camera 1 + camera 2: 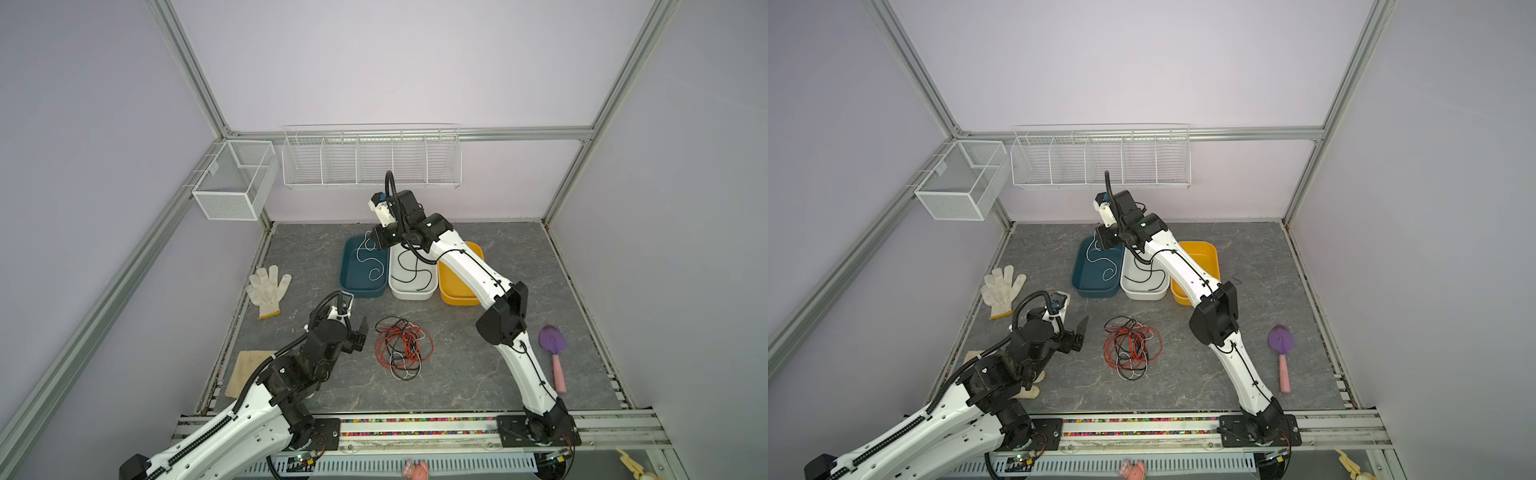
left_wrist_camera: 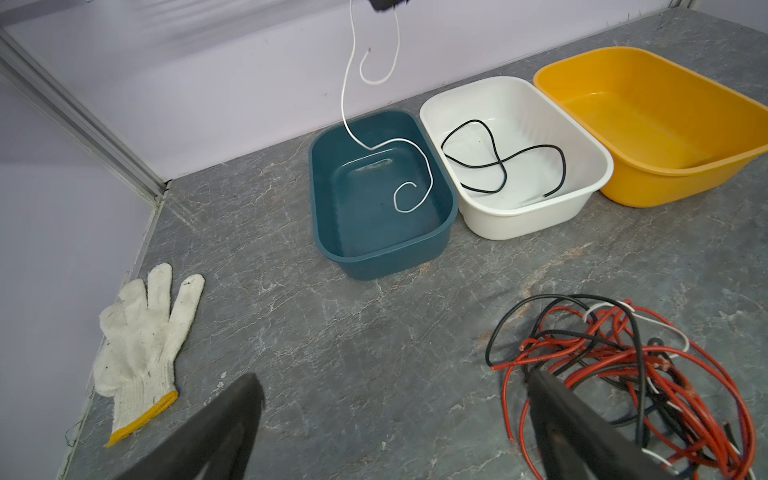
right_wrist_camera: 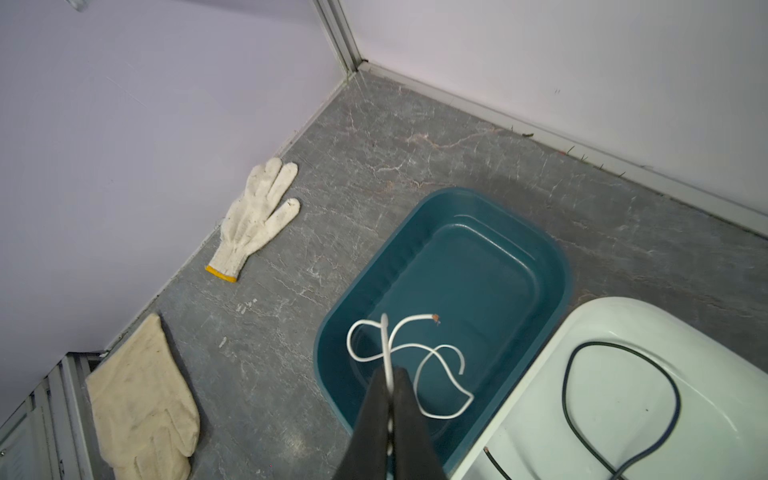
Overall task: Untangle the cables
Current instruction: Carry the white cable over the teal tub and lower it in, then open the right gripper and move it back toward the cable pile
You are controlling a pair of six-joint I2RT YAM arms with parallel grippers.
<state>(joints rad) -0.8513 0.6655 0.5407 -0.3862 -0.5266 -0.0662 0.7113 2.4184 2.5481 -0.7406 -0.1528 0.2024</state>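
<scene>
Pinching a white cable (image 3: 415,318) between jaws pressed tightly together: right tool (image 3: 390,376), held above the blue tub (image 3: 552,257). Grip plain only in the right wrist view. In both top views, just a dark tool body over the tub's far end. From the left wrist view alone, the full hang of the cable: long part dropping into the tub and curling on its floor, short end hooked in the air.

Spread wide and holding nothing: left tool (image 2: 395,376), low over the tabletop (image 1: 478,374), just left of the tangle (image 2: 623,357) of red-orange, black and white cables. One dark finger (image 2: 582,432) in front of the tangle in the left wrist view; whether touching, cannot tell.

Beside the blue tub, touching it, a white tub (image 2: 540,220) with one black cable (image 2: 500,162) looped inside; next to that, a yellow tub (image 2: 665,187).

Seen only from above: a purple trowel (image 1: 552,338) with a pink handle, well to the right. A white knit glove (image 2: 141,332) near the left wall. A second pale glove (image 3: 141,395) closer to the arm bases, clear in the right wrist view.

Grey marbled tabletop, lilac walls, aluminium frame. On the walls, a mesh basket (image 1: 232,178) and a white wire rack (image 1: 370,156).
</scene>
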